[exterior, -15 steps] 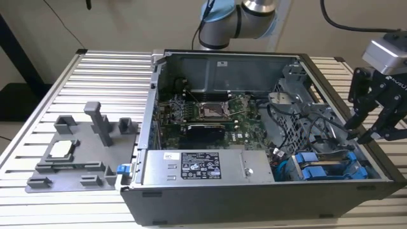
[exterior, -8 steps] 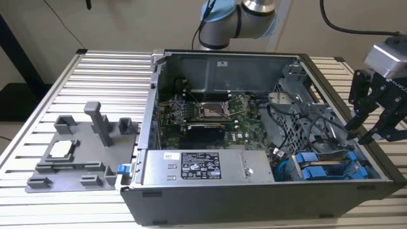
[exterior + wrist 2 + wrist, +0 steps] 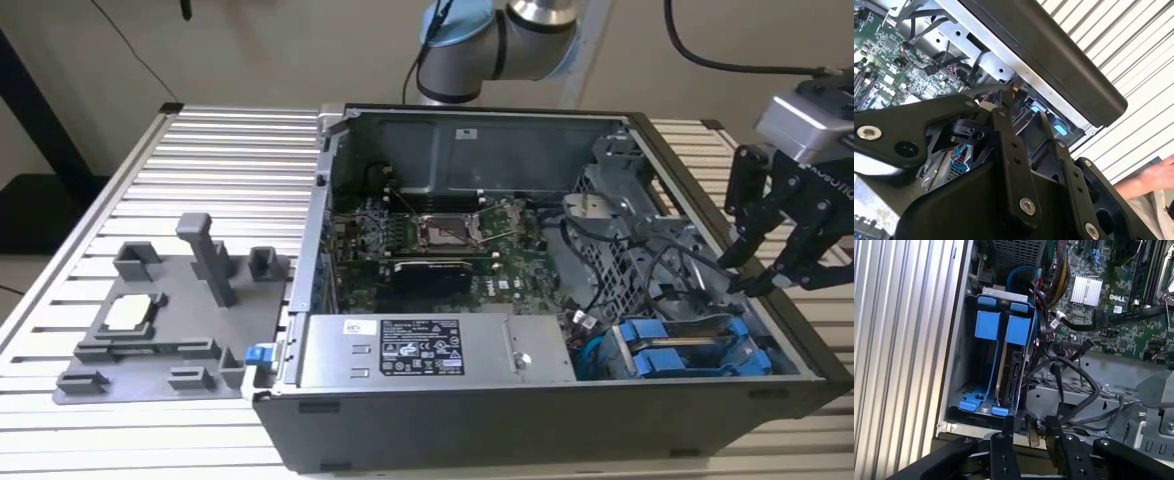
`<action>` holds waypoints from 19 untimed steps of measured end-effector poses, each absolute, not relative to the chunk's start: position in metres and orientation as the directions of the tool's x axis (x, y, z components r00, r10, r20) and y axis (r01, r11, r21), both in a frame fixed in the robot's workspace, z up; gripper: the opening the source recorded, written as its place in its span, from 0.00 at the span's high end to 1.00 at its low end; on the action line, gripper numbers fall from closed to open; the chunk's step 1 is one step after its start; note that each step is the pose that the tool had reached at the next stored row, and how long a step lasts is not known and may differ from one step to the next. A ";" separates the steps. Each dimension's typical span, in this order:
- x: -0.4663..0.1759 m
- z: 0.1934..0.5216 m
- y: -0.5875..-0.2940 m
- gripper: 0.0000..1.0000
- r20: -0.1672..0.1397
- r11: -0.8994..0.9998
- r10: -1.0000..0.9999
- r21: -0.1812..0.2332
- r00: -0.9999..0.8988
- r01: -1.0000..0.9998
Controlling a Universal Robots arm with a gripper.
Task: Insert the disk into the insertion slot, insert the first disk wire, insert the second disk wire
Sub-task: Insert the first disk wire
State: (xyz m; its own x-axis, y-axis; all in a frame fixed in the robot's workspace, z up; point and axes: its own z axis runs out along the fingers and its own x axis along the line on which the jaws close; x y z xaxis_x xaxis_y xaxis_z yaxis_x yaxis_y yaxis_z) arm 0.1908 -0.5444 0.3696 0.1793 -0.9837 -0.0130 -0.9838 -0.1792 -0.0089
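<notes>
The disk (image 3: 1013, 371), a grey drive clipped in a blue carrier, stands on edge inside the insertion slot (image 3: 985, 402) of the drive bay, beside another blue-handled carrier (image 3: 987, 324). In the exterior view both blue carriers (image 3: 674, 348) sit in the case's near corner, on that view's right. Loose black wires (image 3: 1076, 386) snake over the metal cage beside the bay, with none visibly plugged into the disk. My gripper (image 3: 751, 275) hangs over the case's side wall on the exterior view's right, just outside the bay. It is open and holds nothing (image 3: 1030, 434).
The open computer case (image 3: 441, 440) lies on a slatted metal table (image 3: 227, 170), with motherboard (image 3: 427, 240) and power supply (image 3: 414, 350) inside. A grey fixture plate (image 3: 174, 320) lies on the exterior view's left. A person's hand (image 3: 1154, 175) rests on the table beyond the case.
</notes>
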 end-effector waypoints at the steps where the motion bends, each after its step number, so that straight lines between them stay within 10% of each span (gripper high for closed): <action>1: 0.192 0.369 -0.544 0.61 -0.013 -0.182 -0.983 -0.009 0.183 -0.983; 14: 0.194 0.365 -0.544 0.61 -0.013 -0.192 -0.981 -0.009 0.192 -0.981; 19: 0.194 0.365 -0.544 0.81 -0.013 -0.192 -0.981 -0.009 0.192 -0.981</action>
